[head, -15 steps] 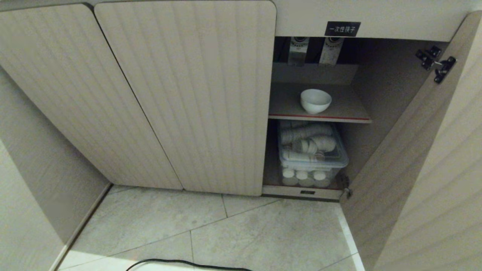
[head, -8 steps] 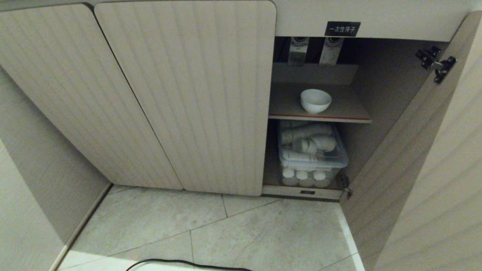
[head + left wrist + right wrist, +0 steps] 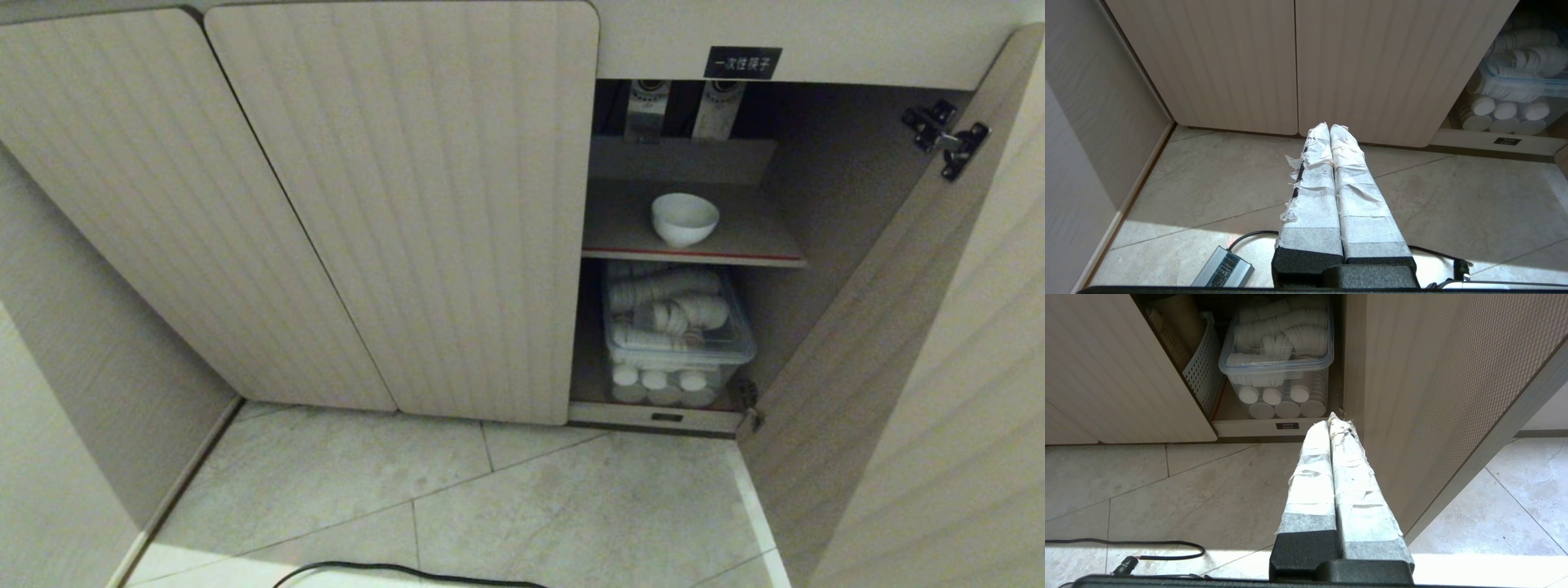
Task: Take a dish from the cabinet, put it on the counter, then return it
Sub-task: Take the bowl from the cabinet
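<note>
The dish [image 3: 684,218], a small white bowl, stands upright on the red-edged shelf [image 3: 694,253] inside the cabinet [image 3: 408,204], whose right door [image 3: 914,343] hangs open. The counter is out of view. Neither arm shows in the head view. My left gripper [image 3: 1329,127] is shut and empty, low over the floor facing the closed ribbed doors [image 3: 1294,61]. My right gripper [image 3: 1329,421] is shut and empty too, pointing at the cabinet's bottom edge beside the open door [image 3: 1437,396]. The dish does not show in either wrist view.
Under the shelf sits a clear lidded box [image 3: 678,327] of stacked white ribbed cups, with a white perforated basket [image 3: 1202,367] beside it. A black label [image 3: 742,63] hangs above the opening. A black cable [image 3: 392,569] and a grey power brick [image 3: 1222,267] lie on the tiled floor.
</note>
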You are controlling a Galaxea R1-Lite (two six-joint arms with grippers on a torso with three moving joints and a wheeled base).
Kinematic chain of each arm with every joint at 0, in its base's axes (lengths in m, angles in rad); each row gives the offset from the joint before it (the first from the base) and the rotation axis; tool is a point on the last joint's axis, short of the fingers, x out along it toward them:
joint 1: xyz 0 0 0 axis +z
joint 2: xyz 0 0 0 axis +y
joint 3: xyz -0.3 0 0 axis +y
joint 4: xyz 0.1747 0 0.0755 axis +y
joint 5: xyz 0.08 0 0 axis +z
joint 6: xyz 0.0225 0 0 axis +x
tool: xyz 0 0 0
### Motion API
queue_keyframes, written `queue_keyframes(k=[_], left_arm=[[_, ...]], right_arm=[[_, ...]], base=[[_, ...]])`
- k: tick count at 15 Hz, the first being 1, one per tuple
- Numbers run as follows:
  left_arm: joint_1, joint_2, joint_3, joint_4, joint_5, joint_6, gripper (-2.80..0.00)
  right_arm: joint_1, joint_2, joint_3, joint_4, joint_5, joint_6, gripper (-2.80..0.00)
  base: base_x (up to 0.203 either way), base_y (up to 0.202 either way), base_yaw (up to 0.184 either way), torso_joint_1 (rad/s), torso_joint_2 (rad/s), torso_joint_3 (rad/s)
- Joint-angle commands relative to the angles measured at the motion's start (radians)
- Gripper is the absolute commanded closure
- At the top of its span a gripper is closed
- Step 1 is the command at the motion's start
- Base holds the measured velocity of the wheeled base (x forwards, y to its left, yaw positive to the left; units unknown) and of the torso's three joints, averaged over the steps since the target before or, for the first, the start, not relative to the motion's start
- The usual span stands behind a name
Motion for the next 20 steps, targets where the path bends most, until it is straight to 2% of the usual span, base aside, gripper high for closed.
queue_keyframes(k=[1,20], left_arm=[[0.0,0.0,-0.001,0.0,0.0,-0.001,0.0],[0.0,0.0,0.001,0.0,0.0,-0.001,0.0]], right_arm=[[0.001,0.001,0.0,0.0,0.0,0.001,0.0],[0.001,0.001,0.0,-0.001,0.001,0.002,0.0]], base=[[0.0,0.0,0.0,0.0,0.0,0.0],[0.0,0.0,0.0,0.0,0.0,0.0]])
